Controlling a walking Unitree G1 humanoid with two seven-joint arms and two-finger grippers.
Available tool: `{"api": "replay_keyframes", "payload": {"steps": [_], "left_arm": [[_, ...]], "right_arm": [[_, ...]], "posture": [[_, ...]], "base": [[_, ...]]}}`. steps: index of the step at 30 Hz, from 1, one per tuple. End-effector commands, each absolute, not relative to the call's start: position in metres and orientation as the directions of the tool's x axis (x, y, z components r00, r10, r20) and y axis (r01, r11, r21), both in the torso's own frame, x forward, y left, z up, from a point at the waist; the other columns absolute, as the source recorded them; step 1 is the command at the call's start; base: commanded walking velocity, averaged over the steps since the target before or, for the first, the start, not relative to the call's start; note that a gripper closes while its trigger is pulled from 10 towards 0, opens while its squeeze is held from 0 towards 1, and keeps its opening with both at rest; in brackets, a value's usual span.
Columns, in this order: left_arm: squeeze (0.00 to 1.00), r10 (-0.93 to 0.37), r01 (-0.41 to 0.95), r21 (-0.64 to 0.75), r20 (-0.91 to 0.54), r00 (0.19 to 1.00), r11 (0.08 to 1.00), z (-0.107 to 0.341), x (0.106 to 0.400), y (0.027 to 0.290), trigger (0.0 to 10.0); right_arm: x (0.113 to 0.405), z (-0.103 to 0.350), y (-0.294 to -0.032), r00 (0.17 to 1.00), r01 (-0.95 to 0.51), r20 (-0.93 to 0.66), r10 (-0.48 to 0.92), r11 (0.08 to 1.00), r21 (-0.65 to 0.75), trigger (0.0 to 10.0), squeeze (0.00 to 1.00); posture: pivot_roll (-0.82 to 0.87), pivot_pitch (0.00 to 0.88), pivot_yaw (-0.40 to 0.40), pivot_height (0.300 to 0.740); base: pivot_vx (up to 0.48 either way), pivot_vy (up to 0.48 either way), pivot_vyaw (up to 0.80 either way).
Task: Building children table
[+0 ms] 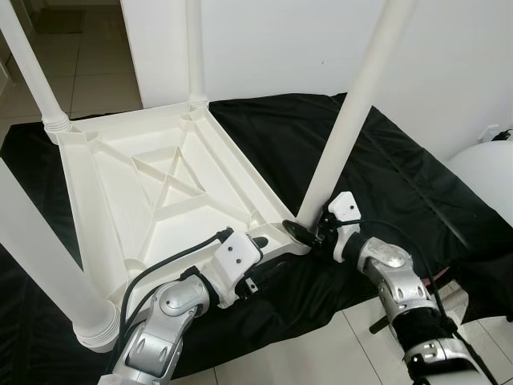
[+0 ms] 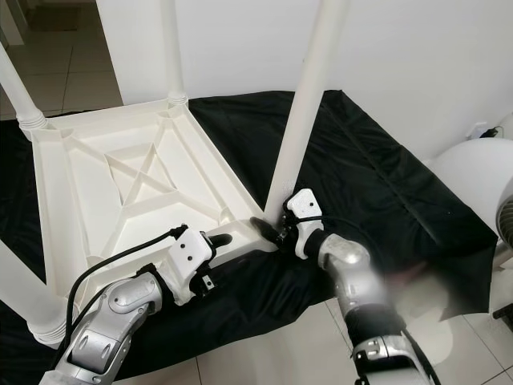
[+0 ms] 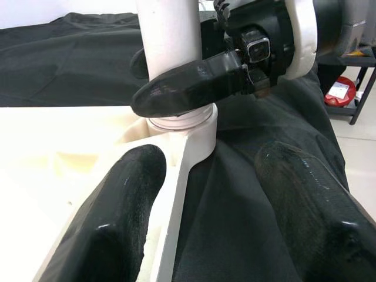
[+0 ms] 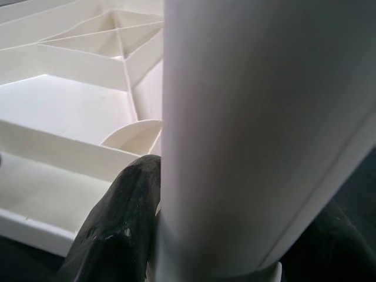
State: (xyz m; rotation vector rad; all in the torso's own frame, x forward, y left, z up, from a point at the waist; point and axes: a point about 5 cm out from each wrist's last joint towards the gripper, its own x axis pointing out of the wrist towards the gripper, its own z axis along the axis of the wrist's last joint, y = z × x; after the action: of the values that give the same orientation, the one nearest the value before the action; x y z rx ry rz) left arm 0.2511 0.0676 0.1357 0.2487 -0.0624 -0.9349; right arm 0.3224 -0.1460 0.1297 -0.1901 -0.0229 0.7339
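A white plastic children's table (image 1: 112,184) lies upside down on a black cloth (image 1: 401,176), its legs pointing up. My right gripper (image 1: 303,230) is shut on the near right leg (image 1: 353,112), just above its socket at the table's corner. In the right wrist view that leg (image 4: 247,117) sits between the fingers (image 4: 120,229). My left gripper (image 1: 260,258) is open and straddles the table's rim (image 3: 176,194) beside the same corner. One finger (image 3: 117,211) lies inside the table, the other (image 3: 305,205) over the cloth.
Three other legs stand up at the far left (image 1: 32,72), the far middle (image 1: 195,48) and the near left (image 1: 48,265). A white wall (image 1: 449,64) rises behind the cloth. A round white object (image 1: 489,176) sits at the right. Tile floor (image 1: 321,353) lies in front.
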Motion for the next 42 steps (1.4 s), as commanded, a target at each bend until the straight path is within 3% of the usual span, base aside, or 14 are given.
{"api": "replay_keyframes", "payload": {"steps": [1, 8, 11, 14, 20, 29, 30, 40, 41, 42], "left_arm": [[0.00, -0.776, 0.762, 0.243, -0.057, 0.629, 0.600, 0.135, 0.251, 0.068, 10.0], [0.00, -0.780, 0.767, 0.244, -0.059, 0.623, 0.593, 0.135, 0.252, 0.068, 10.0], [0.00, -0.784, 0.771, 0.245, -0.059, 0.617, 0.588, 0.135, 0.252, 0.066, 10.0], [0.00, -0.785, 0.771, 0.245, -0.059, 0.617, 0.588, 0.135, 0.252, 0.066, 10.0], [0.00, -0.785, 0.771, 0.242, -0.055, 0.617, 0.589, 0.135, 0.252, 0.064, 10.0], [0.00, -0.788, 0.773, 0.241, -0.052, 0.614, 0.586, 0.134, 0.251, 0.062, 10.0], [0.00, -0.789, 0.774, 0.242, -0.050, 0.613, 0.586, 0.134, 0.252, 0.061, 10.0], [0.00, -0.787, 0.772, 0.245, -0.050, 0.614, 0.587, 0.135, 0.253, 0.062, 10.0], [0.00, -0.787, 0.771, 0.247, -0.050, 0.615, 0.587, 0.135, 0.253, 0.062, 10.0], [0.00, -0.787, 0.771, 0.247, -0.050, 0.615, 0.587, 0.135, 0.253, 0.062, 10.0]], "right_arm": [[0.314, 0.115, -0.143, 0.777, -0.630, -0.100, 0.622, 0.761, -0.155, 10.0, 0.00], [0.308, 0.118, -0.135, 0.858, -0.514, -0.064, 0.510, 0.853, -0.094, 10.0, 0.00], [0.302, 0.117, -0.127, 0.934, -0.356, -0.051, 0.355, 0.934, -0.015, 10.0, 0.00], [0.300, 0.117, -0.125, 0.946, -0.319, -0.052, 0.319, 0.948, -0.002, 10.0, 0.00], [0.300, 0.114, -0.108, 0.993, -0.093, -0.072, 0.098, 0.993, 0.069, 10.0, 0.00], [0.294, 0.121, -0.099, 0.992, -0.104, -0.068, 0.109, 0.992, 0.073, 10.0, 0.00], [0.294, 0.123, -0.102, 0.992, -0.107, -0.058, 0.112, 0.992, 0.072, 10.0, 1.00], [0.297, 0.127, -0.125, 0.985, -0.172, -0.019, 0.172, 0.985, 0.022, 10.0, 1.00], [0.298, 0.128, -0.127, 0.978, -0.208, -0.012, 0.208, 0.978, 0.021, 10.0, 0.03], [0.298, 0.128, -0.127, 0.978, -0.208, -0.012, 0.208, 0.978, 0.021, 10.0, 0.03]], "posture": [[-0.01, 0.052, -0.050, 0.740], [-0.01, 0.050, -0.043, 0.740], [-0.01, 0.048, -0.045, 0.740], [-0.01, 0.048, -0.045, 0.740], [-0.01, 0.041, -0.053, 0.740], [-0.01, 0.032, -0.059, 0.740], [-0.01, 0.029, -0.061, 0.740], [-0.01, 0.022, -0.062, 0.740], [-0.01, 0.022, -0.062, 0.740], [-0.01, 0.022, -0.062, 0.740]], "base": [[0.000, 0.000, 0.00], [0.000, 0.000, 0.00], [0.000, 0.000, 0.00], [0.000, 0.000, 0.00], [0.000, 0.000, 0.00], [0.000, 0.000, 0.00], [0.000, 0.000, 0.00], [0.000, 0.000, 0.00], [0.000, 0.000, 0.00], [0.000, 0.000, 0.00]]}}
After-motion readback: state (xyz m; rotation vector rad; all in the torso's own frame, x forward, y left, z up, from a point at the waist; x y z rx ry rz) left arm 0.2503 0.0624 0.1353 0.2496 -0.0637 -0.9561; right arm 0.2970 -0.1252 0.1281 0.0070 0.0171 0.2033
